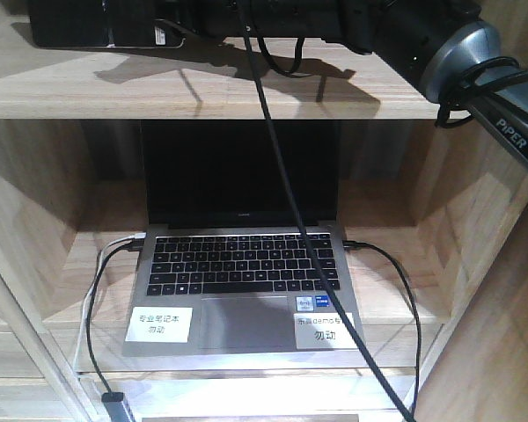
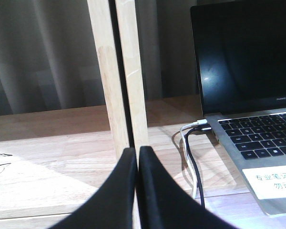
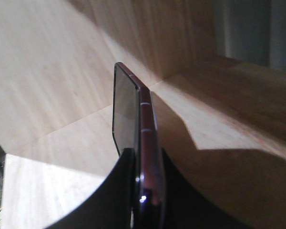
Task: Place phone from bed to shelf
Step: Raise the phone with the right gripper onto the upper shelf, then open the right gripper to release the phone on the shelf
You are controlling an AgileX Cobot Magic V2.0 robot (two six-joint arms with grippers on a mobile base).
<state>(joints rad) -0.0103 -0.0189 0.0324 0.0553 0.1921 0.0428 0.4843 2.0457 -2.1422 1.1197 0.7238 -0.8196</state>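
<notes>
Phone (image 3: 136, 124) sits edge-on between your right gripper's (image 3: 144, 164) two dark fingers (image 3: 115, 191), pinched by its lower end; glossy face to the left, pinkish rim catching light. In the right wrist view it stands up from the fingers over a pale wooden board of the shelf (image 3: 52, 86), with side panels meeting in a corner behind it. Can't tell whether its far end touches the wood.

Your left gripper (image 2: 137, 157): fingers pressed flat together, nothing between them. It points at the front edge of a vertical shelf panel (image 2: 119, 71), just above the board (image 2: 62, 157) the laptop sits on.

Front view: right arm (image 1: 458, 53) reaches in from the right along the upper board (image 1: 202, 92), its black body lying low over the wood and casting a shadow there. A black slab with a small white patch (image 1: 106, 33) shows at the arm's left end, likely the phone. A black cable (image 1: 286, 176) hangs from the arm across the compartment below.

Lower compartment: grey laptop (image 1: 242, 264), lid open, screen dark, two white labels on the palm rest, cables plugged into both sides. Left wrist view catches the laptop's left corner (image 2: 257, 138) and its black and white cables (image 2: 190, 157).
</notes>
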